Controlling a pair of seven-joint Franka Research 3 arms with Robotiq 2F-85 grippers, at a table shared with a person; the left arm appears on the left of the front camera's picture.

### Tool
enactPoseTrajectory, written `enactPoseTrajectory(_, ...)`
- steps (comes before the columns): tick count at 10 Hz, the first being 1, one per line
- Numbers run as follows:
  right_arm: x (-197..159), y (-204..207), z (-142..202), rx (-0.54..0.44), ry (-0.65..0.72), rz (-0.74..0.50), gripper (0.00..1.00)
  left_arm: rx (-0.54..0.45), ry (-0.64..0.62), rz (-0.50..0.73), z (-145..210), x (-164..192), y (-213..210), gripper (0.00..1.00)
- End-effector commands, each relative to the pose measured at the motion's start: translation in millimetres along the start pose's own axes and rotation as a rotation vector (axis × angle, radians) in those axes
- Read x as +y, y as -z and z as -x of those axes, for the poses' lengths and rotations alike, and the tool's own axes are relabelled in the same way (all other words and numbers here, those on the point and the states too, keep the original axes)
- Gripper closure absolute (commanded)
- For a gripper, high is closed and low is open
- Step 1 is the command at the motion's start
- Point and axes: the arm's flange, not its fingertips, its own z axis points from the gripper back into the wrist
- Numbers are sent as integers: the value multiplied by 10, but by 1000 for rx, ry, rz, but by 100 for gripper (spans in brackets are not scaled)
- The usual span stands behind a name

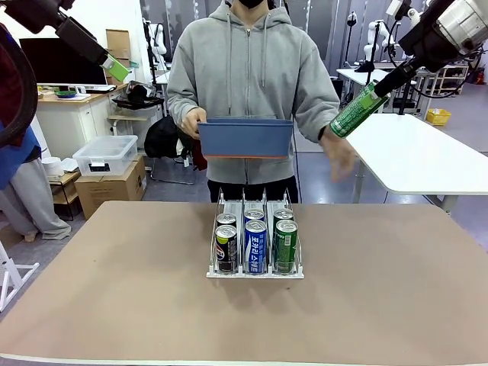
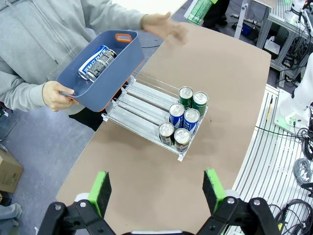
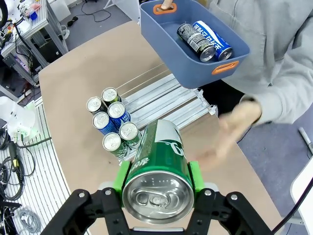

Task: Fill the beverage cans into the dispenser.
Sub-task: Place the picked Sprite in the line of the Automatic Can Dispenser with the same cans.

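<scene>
The dispenser [image 1: 255, 273] sits mid-table with two black, two blue and two green beverage cans [image 1: 255, 244] at its front. High at the right, my right gripper [image 1: 377, 95] is shut on a green can [image 1: 357, 111]; the right wrist view has that can [image 3: 159, 166] between the pads, above the dispenser [image 3: 161, 98]. My left gripper [image 1: 114, 67] hangs open and empty high at the left, its fingers [image 2: 100, 193] far above the dispenser [image 2: 142, 105]. The person holds a blue bin [image 1: 246, 141] holding a black can [image 3: 190, 36] and a blue-and-white can [image 3: 212, 39].
The person stands at the far edge, one hand [image 1: 194, 122] on the bin [image 2: 105, 95] and the other hand [image 1: 339, 156] blurred in the air below my right gripper. Brown table [image 1: 114, 290] lies bare around the rack. A white table [image 1: 427, 152] stands at the back right.
</scene>
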Motion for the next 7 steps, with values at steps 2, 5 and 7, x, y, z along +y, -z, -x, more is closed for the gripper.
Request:
enactPoseTrajectory(2, 98, -19, 20, 6, -13, 0, 42, 2, -2, 9, 19, -3, 2, 0)
enactPoseTrajectory(5, 541, -68, 151, 111, 9, 79, 42, 2, -2, 9, 19, -3, 2, 0)
enactPoseTrajectory(7, 857, 20, 242, 187, 84, 210, 42, 2, -2, 9, 19, -3, 2, 0)
